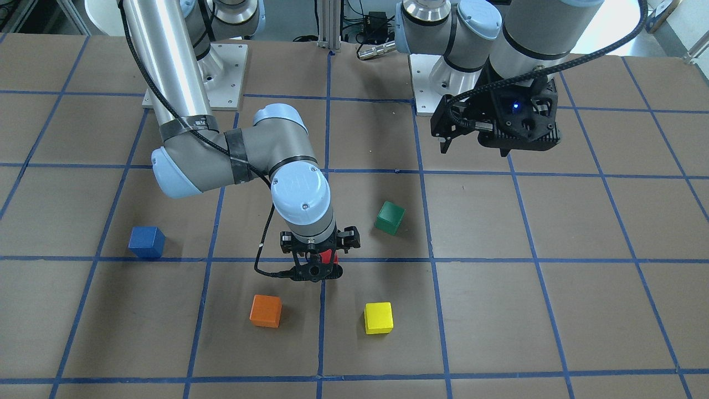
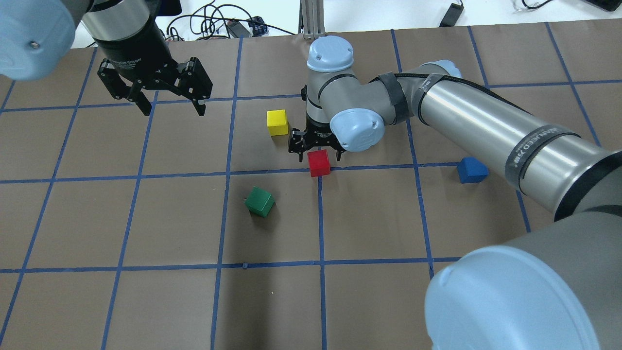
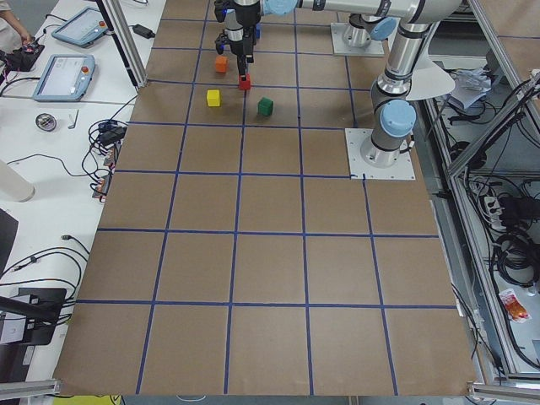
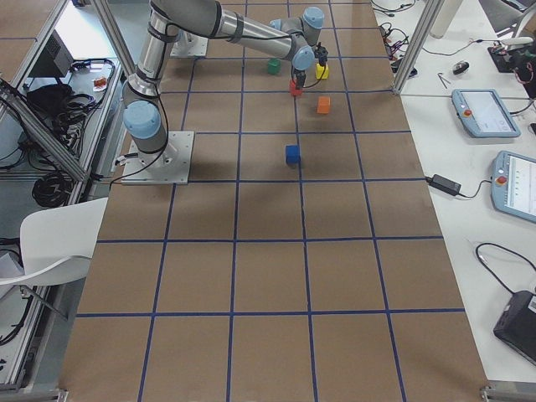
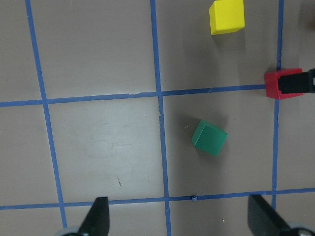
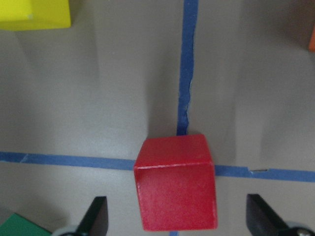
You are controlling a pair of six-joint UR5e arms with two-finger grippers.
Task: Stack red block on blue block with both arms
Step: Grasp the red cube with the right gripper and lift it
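The red block [image 2: 319, 163] sits on the table where two blue tape lines cross; it also shows in the right wrist view [image 6: 175, 182] and the front view [image 1: 330, 256]. My right gripper [image 2: 319, 154] is low over it and open. Its fingers [image 6: 98, 216] stand on either side of the block, apart from it. The blue block [image 2: 471, 170] rests on the table to the right, partly behind my right arm, and shows fully in the front view [image 1: 147, 242]. My left gripper [image 2: 173, 112] is open and empty, held high at the far left.
A green block [image 2: 259, 201] lies tilted near the red one. A yellow block [image 2: 277, 122] stands just beyond my right gripper. An orange block [image 1: 265, 310] sits next to the yellow one [image 1: 378, 318]. Brown table with a blue tape grid [image 2: 146, 218].
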